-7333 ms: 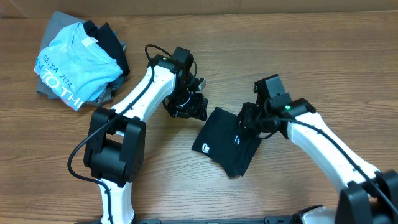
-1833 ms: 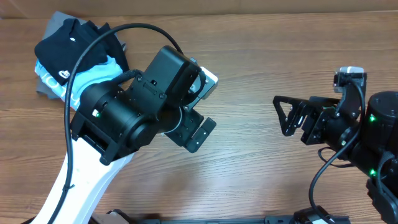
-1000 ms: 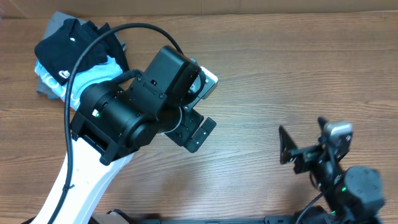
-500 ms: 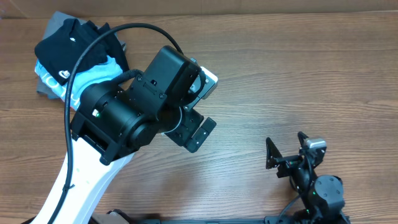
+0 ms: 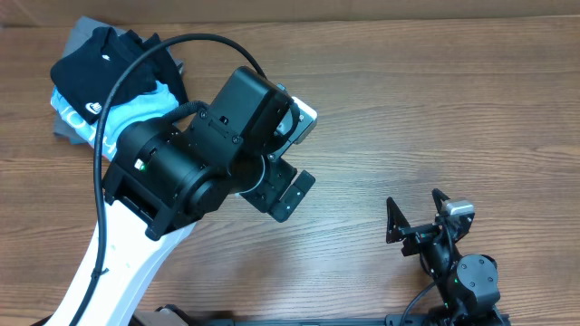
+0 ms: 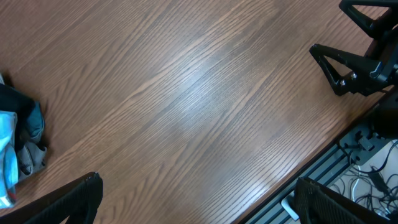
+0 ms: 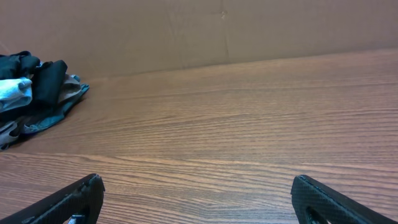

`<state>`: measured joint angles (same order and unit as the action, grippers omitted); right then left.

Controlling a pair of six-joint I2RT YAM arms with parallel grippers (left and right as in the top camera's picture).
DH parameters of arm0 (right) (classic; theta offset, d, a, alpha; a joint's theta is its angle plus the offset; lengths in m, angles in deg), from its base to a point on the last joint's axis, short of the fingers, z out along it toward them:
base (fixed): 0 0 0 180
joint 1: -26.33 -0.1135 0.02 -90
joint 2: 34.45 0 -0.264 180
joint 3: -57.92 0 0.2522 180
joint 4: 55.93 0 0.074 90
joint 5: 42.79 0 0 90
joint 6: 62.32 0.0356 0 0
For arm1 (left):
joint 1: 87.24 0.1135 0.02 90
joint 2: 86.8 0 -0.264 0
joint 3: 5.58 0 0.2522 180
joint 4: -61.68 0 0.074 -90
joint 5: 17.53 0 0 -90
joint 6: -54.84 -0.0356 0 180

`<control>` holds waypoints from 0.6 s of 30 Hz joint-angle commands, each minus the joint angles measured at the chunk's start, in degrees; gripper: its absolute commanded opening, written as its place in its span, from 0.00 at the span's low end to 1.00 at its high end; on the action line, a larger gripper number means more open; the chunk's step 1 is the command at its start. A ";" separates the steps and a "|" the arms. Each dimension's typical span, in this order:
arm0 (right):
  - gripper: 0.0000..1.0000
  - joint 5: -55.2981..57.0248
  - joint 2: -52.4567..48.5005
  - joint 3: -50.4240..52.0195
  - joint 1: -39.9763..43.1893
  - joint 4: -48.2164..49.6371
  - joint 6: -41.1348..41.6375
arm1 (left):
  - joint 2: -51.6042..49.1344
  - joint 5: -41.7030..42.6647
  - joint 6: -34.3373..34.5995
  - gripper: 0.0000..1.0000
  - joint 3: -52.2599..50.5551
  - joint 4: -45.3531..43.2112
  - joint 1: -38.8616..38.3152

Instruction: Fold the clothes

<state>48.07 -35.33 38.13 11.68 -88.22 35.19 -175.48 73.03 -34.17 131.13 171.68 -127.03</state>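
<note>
The left tool (image 5: pixel 294 158) has its jaws spread wide with nothing between them. It hangs high over the middle of the bench (image 5: pixel 408 100), facing down at the wood. In the left wrist view the two fingertips frame the lower corners and the gap between them is empty.

The right tool (image 5: pixel 415 213) is also fully open and empty. It sits low at the near right edge of the bench, pointing across the surface toward the far side.

The clothes (image 5: pixel 95 72), a dark T-shirt in a compact bundle with a small white logo, lie at the far left corner of the bench. They rest on top of a light blue T-shirt (image 5: pixel 149 98) and a grey garment (image 5: pixel 62 131).

The pile is well apart from both tools. It lies to the far left of the left tool and diagonally across the bench from the right tool.
</note>
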 commanded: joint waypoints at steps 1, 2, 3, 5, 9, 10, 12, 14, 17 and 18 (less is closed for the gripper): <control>1.00 0.39 0.72 0.46 0.11 0.42 0.44 | -0.15 -0.79 0.74 1.00 -0.22 -0.09 -0.37; 1.00 0.39 0.72 0.46 0.11 0.42 0.44 | -0.15 -0.79 0.74 1.00 -0.22 -0.09 -0.37; 1.00 0.39 0.72 0.46 0.11 0.42 0.44 | -0.15 -0.76 0.74 1.00 -0.22 -0.09 -0.37; 1.00 0.39 0.72 0.46 0.11 0.42 0.44 | -0.15 -0.79 0.74 1.00 -0.22 -0.09 -0.37; 1.00 0.39 0.72 0.46 0.11 0.42 0.44 | -0.15 -0.79 0.74 1.00 -0.22 -0.09 -0.37; 1.00 0.39 0.72 0.46 0.11 0.42 0.44 | -0.15 -0.79 0.74 1.00 -0.22 -0.09 -0.37; 1.00 0.39 0.72 0.46 0.11 0.42 0.44 | -0.15 -0.79 0.74 1.00 -0.22 -0.09 -0.35; 1.00 0.39 0.72 0.46 0.11 0.42 0.44 | -0.15 -0.79 0.74 1.00 -0.22 -0.09 -0.35; 1.00 0.39 0.72 0.46 0.11 0.42 0.44 | -0.15 -0.79 0.74 1.00 -0.22 -0.09 -0.35; 1.00 0.39 0.72 0.46 0.11 0.42 0.44 | -0.15 -1.40 0.74 1.00 -0.22 -0.13 -0.35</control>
<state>48.10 -35.33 38.16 11.68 -88.22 35.19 -175.48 73.01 -33.99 131.13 171.66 -127.03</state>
